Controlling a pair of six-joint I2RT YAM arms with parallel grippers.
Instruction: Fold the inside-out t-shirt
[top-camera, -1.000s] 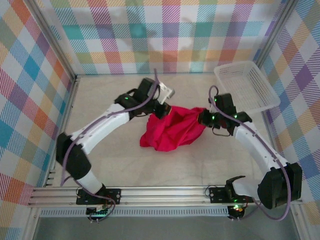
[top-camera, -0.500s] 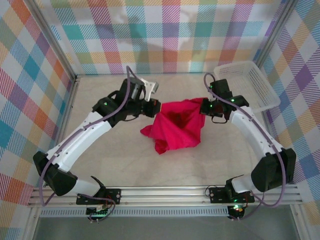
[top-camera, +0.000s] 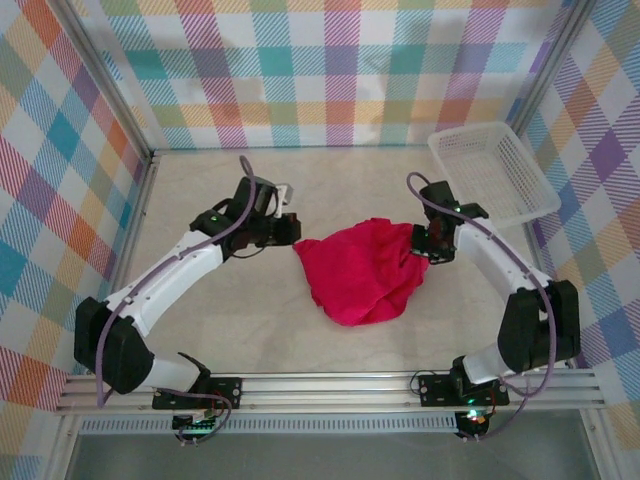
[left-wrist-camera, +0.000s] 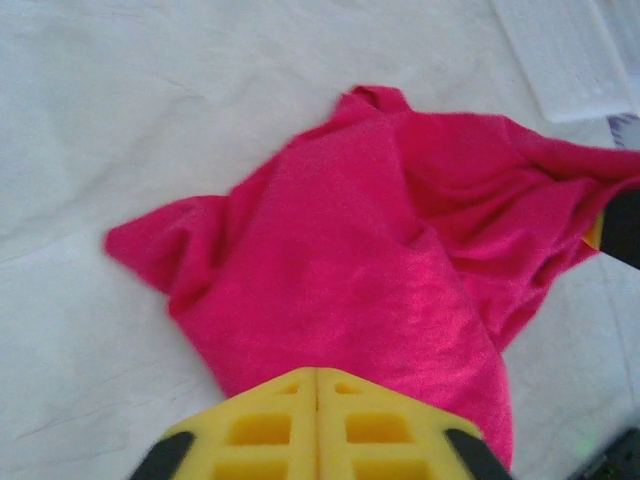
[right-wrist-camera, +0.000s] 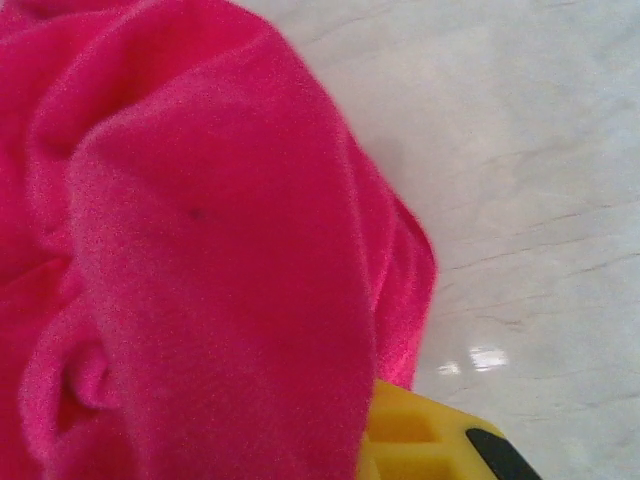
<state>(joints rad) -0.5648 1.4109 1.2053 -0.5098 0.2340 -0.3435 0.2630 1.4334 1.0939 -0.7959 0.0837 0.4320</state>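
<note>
The table carries the inside-out t-shirt, bunched near the white mesh basket, to its left. Judged best: draw opposite edges apart, low and evenly. The right gripper, between basket and heap, pinches cloth. The left gripper, across the heap from the basket, has fingers pressed together; they hold no cloth.
</note>
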